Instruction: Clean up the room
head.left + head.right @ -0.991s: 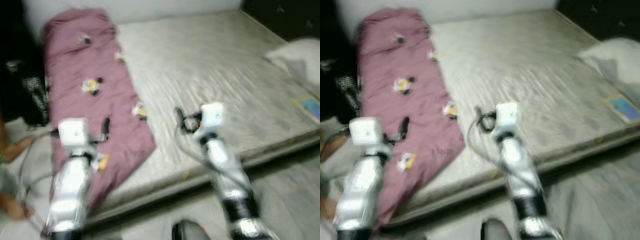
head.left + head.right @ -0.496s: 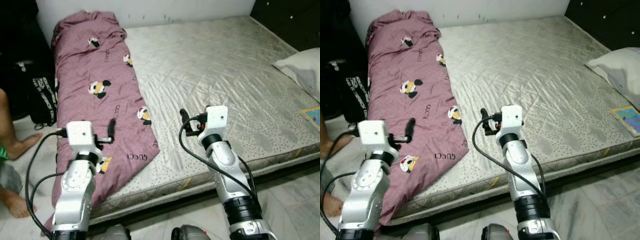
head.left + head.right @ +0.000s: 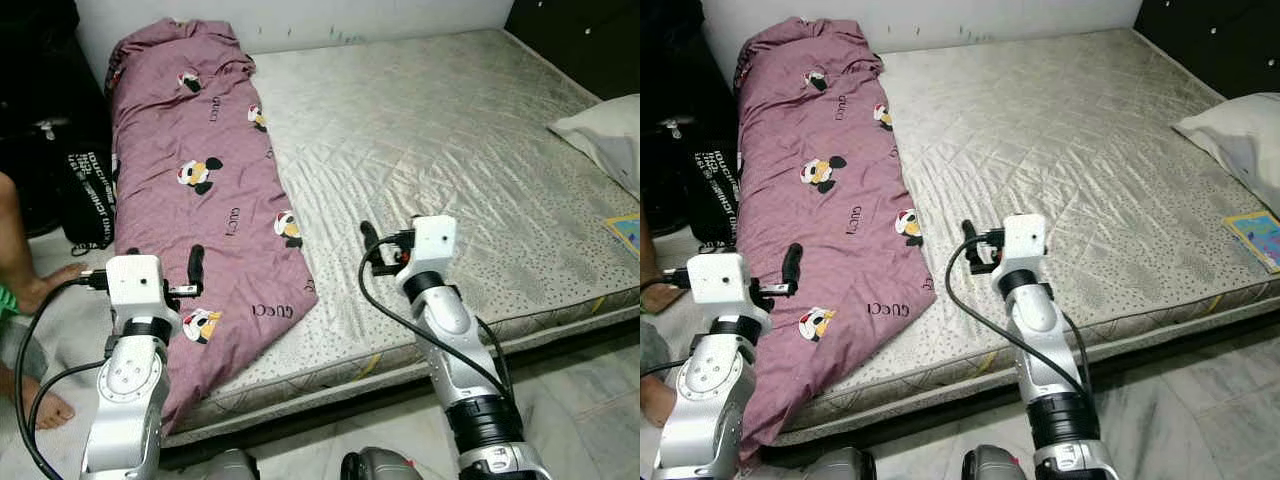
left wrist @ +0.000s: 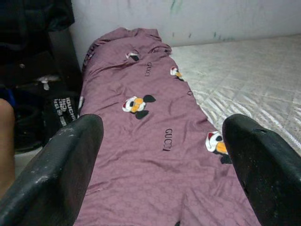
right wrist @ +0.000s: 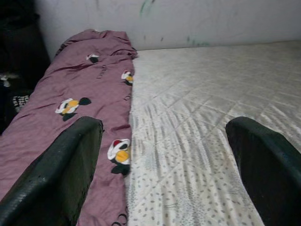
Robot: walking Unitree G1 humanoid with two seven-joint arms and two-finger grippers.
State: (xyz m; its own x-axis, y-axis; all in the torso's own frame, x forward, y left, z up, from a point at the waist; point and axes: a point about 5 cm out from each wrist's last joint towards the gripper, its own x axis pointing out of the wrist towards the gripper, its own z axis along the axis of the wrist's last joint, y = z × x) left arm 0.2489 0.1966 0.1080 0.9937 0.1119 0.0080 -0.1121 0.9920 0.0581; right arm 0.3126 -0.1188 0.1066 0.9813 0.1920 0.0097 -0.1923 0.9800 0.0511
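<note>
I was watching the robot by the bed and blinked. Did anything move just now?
The left gripper slid out to the robot's left and slightly lower, over the near end of the purple cartoon-print blanket. Nothing was grabbed or let go. The right gripper stays over the grey quilted mattress, and the blanket and white pillow lie as before.

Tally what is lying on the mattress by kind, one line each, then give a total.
Purple blanket: 1
White pillow: 1
Colourful book: 1
Total: 3
</note>
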